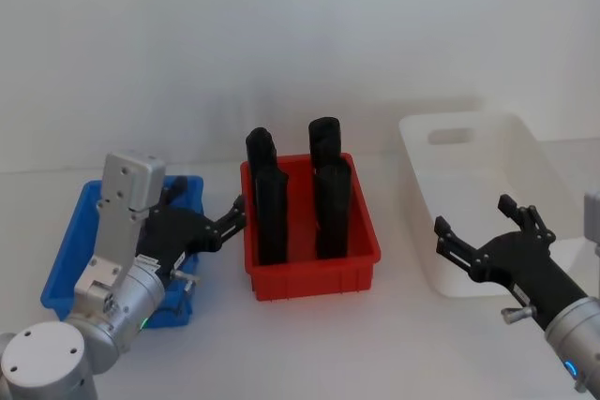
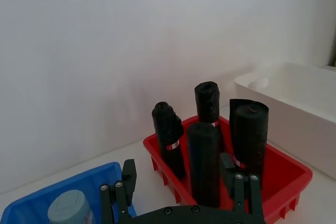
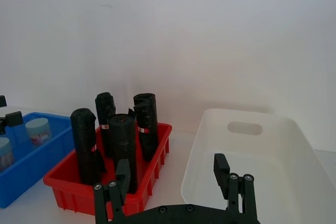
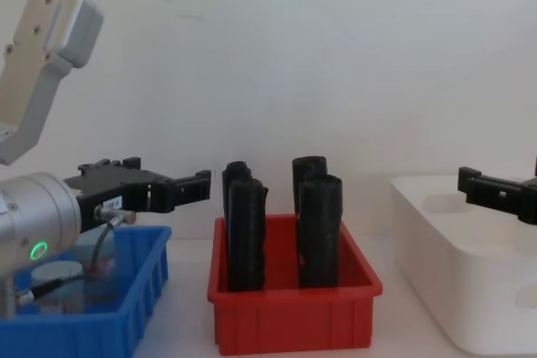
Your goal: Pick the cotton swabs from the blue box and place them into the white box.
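The blue box sits at the left, and cotton swabs jars with pale blue lids stand in it. My left gripper hovers above the blue box's right side, open and empty, its fingers pointing toward the red bin. The white box stands at the right. Above its near left corner my right gripper hangs open with nothing in it, also seen as the right gripper over the tub's rim.
A red bin with several tall black upright rolls stands between the two boxes. A white wall closes off the back of the table. Bare tabletop lies in front of the bins.
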